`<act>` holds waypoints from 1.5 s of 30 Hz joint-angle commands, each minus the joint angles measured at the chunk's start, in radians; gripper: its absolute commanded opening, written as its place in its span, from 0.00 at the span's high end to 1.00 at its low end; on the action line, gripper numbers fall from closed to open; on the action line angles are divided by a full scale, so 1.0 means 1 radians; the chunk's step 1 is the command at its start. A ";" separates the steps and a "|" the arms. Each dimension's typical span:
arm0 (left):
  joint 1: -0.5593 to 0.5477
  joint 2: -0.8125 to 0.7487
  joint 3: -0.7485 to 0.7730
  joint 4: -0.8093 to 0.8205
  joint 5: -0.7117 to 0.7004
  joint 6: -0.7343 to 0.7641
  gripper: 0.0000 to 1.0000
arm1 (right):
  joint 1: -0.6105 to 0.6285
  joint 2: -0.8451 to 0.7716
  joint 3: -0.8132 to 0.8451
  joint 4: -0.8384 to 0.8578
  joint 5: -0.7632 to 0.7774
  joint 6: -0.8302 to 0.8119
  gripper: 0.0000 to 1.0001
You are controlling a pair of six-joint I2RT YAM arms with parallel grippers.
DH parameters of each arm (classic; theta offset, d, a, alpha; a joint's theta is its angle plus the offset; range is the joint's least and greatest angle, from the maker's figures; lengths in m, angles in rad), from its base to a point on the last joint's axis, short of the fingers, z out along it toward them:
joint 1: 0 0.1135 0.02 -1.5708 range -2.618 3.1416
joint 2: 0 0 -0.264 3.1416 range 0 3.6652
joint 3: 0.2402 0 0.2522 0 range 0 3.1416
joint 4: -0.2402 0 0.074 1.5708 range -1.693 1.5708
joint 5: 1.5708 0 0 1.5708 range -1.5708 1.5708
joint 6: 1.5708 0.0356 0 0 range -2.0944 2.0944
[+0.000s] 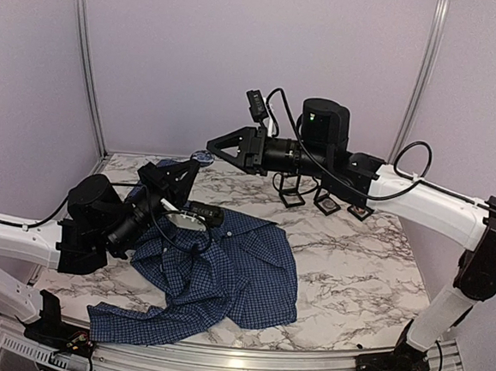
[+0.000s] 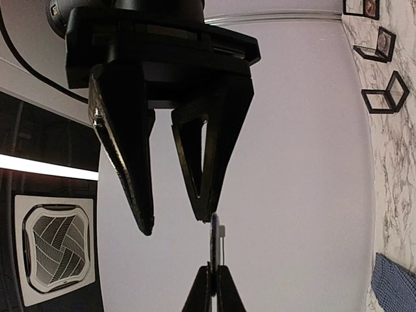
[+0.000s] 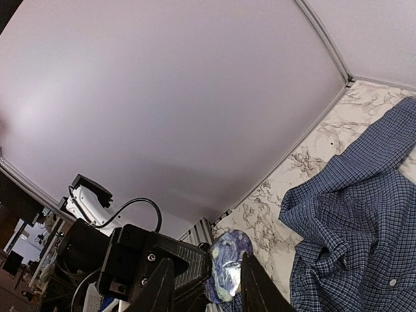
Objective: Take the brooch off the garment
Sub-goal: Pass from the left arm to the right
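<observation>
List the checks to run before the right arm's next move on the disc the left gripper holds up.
1. Left gripper shut on the brooch, a round blue-patterned disc: ok.
2. Brooch off the garment, held in the air: ok.
3. Right gripper open and lined up with the brooch: ok.
4. Right fingers touching the brooch: cannot tell.
5. Pin on the brooch's back closed: cannot tell.

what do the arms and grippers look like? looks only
The left arm and right arm: white link shells, black joint housings, black bases. The left gripper and right gripper are black, with tapered fingers that have triangular cut-outs. Thin black cables loop off the right arm; a small black wrist camera rides above its gripper.
</observation>
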 commanded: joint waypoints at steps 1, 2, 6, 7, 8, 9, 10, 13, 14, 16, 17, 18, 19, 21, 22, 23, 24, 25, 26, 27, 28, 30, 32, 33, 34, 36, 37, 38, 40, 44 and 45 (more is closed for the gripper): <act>-0.013 0.009 -0.017 0.090 -0.029 0.071 1.00 | -0.015 0.013 0.040 -0.052 -0.002 0.017 0.67; -0.014 0.007 -0.018 0.089 -0.030 0.075 1.00 | -0.020 0.009 0.034 -0.050 0.000 0.025 0.67; -0.020 0.005 -0.022 0.083 -0.030 0.089 1.00 | -0.030 0.010 0.020 -0.038 -0.016 0.037 0.69; -0.020 0.006 -0.021 0.083 -0.030 0.091 1.00 | -0.030 0.013 0.022 -0.037 -0.026 0.041 0.69; -0.022 0.008 -0.021 0.084 -0.030 0.093 1.00 | -0.030 0.015 0.022 -0.037 -0.029 0.042 0.70; -0.022 0.010 -0.021 0.084 -0.030 0.093 1.00 | -0.030 0.016 0.019 -0.034 -0.034 0.044 0.70; -0.022 0.012 -0.020 0.085 -0.030 0.093 1.00 | -0.030 0.013 0.017 -0.025 -0.042 0.047 0.70; -0.023 0.016 -0.019 0.080 -0.029 0.094 1.00 | -0.030 0.020 0.019 -0.014 -0.069 0.054 0.71; -0.023 0.016 -0.019 0.079 -0.028 0.093 1.00 | -0.030 0.024 0.022 -0.014 -0.084 0.056 0.71; -0.023 0.019 -0.018 0.079 -0.030 0.094 1.00 | -0.030 0.036 0.024 -0.009 -0.107 0.066 0.72; -0.023 0.019 -0.018 0.081 -0.030 0.096 1.00 | -0.030 0.038 0.022 -0.001 -0.115 0.073 0.73; -0.025 0.020 -0.017 0.084 -0.030 0.097 1.00 | -0.030 0.041 0.018 0.006 -0.123 0.077 0.73; -0.025 0.021 -0.018 0.085 -0.031 0.099 1.00 | -0.030 0.044 0.017 0.009 -0.129 0.079 0.74; -0.025 0.022 -0.019 0.083 -0.033 0.099 1.00 | -0.030 0.047 0.017 0.008 -0.131 0.082 0.74; -0.025 0.021 -0.020 0.082 -0.033 0.100 1.00 | -0.030 0.047 0.016 0.010 -0.131 0.082 0.74; -0.026 0.022 -0.020 0.077 -0.034 0.100 1.00 | -0.031 0.046 0.014 0.016 -0.132 0.084 0.75; -0.026 0.022 -0.020 0.073 -0.034 0.101 1.00 | -0.030 0.046 0.012 0.021 -0.135 0.087 0.75; -0.026 0.021 -0.020 0.070 -0.034 0.100 1.00 | -0.030 0.045 0.010 0.025 -0.136 0.089 0.76; -0.026 0.021 -0.021 0.069 -0.033 0.098 1.00 | -0.030 0.046 0.010 0.028 -0.138 0.090 0.78; -0.026 0.021 -0.022 0.068 -0.033 0.099 1.00 | -0.030 0.046 0.009 0.030 -0.140 0.092 0.80; -0.026 0.021 -0.022 0.068 -0.033 0.099 1.00 | -0.030 0.046 0.007 0.031 -0.143 0.095 0.83; -0.026 0.022 -0.022 0.068 -0.034 0.100 1.00 | -0.030 0.047 0.002 0.037 -0.146 0.098 0.88; -0.026 0.022 -0.024 0.069 -0.032 0.104 1.00 | -0.030 0.048 -0.001 0.041 -0.147 0.101 0.93; -0.026 0.022 -0.023 0.069 -0.032 0.104 1.00 | -0.030 0.048 -0.002 0.043 -0.149 0.102 0.96; -0.028 0.022 -0.025 0.069 -0.031 0.103 1.00 | -0.030 0.047 -0.003 0.046 -0.152 0.103 0.98; -0.028 0.022 -0.026 0.077 -0.030 0.101 1.00 | -0.030 0.048 -0.004 0.048 -0.154 0.104 1.00; -0.028 0.021 -0.027 0.082 -0.029 0.098 0.94 | -0.030 0.047 -0.006 0.049 -0.151 0.105 1.00; -0.028 0.020 -0.031 0.091 -0.028 0.094 0.84 | -0.030 0.045 -0.008 0.050 -0.149 0.104 1.00; -0.031 0.018 -0.041 0.114 -0.024 0.082 0.65 | -0.030 0.042 -0.014 0.055 -0.140 0.106 1.00; -0.046 0.026 -0.046 0.160 -0.051 0.027 0.34 | -0.032 0.042 -0.024 0.067 -0.127 0.105 1.00; -0.055 0.028 -0.046 0.171 -0.073 0.004 0.26 | -0.033 0.044 -0.025 0.066 -0.121 0.100 1.00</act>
